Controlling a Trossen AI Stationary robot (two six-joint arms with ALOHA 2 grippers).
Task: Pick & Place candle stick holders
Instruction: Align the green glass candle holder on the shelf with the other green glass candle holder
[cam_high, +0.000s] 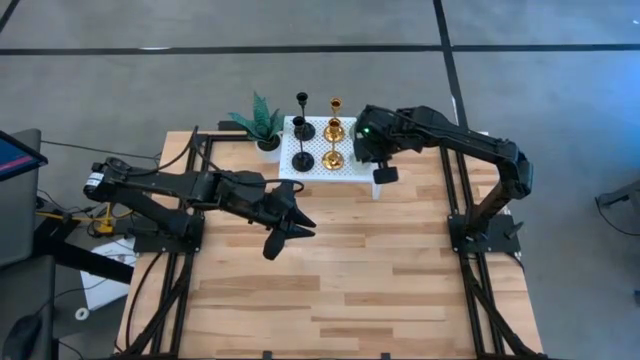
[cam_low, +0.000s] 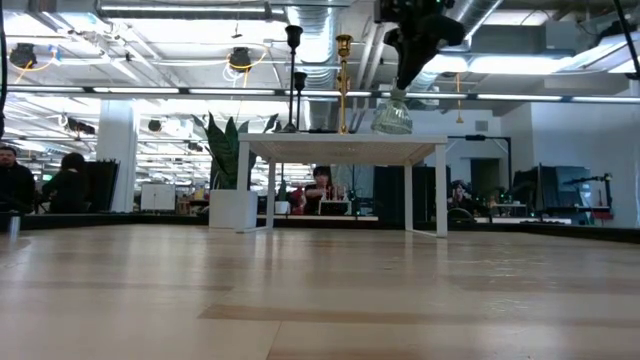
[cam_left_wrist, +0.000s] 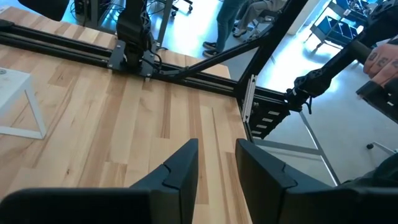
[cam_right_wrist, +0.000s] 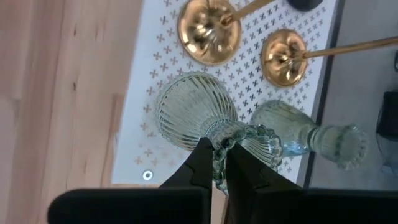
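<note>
Two black holders, two gold holders, seemingly two glass holders.

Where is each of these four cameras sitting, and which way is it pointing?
High view: overhead, facing down; both arms, white platform.
Low view: table height, facing the room; right gripper holding a glass holder over the platform.
Left wrist: on the left arm, over bare table; left gripper.
Right wrist: looks down on the glass holder and gold holders.
Shared: the platform.
</note>
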